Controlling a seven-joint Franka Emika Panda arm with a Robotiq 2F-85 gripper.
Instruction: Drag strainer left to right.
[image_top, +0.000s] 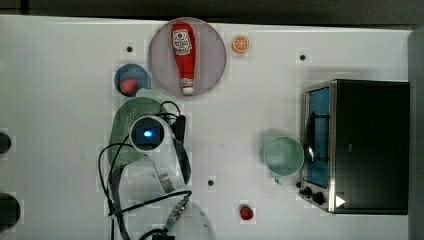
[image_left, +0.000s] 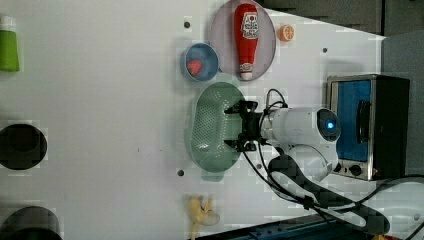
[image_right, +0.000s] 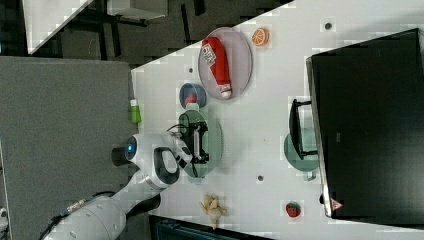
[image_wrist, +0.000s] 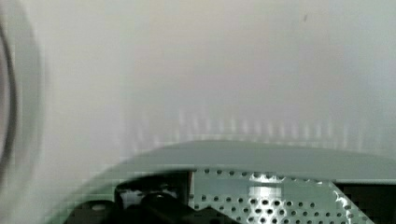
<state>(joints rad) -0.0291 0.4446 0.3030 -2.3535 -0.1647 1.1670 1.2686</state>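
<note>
Strainer (image_top: 121, 121) half hidden under arm (image_top: 150, 150)

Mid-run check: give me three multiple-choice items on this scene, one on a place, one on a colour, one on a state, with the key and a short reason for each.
1. Where does the ketchup bottle lie?
A. on the round plate
B. inside the toaster oven
C. in the strainer

2. What colour is the bowl holding the red fruit?
A. yellow
B. blue
C. black

3. How is the gripper?
A. shut on the mint-green cup
B. shut on the orange slice
C. open over the strainer

Key: 1 A, the bottle rests across the plate in the top view. 2 B, its rim is blue in the left view. 3 C, its fingers stand apart above the strainer's perforated floor.
</note>
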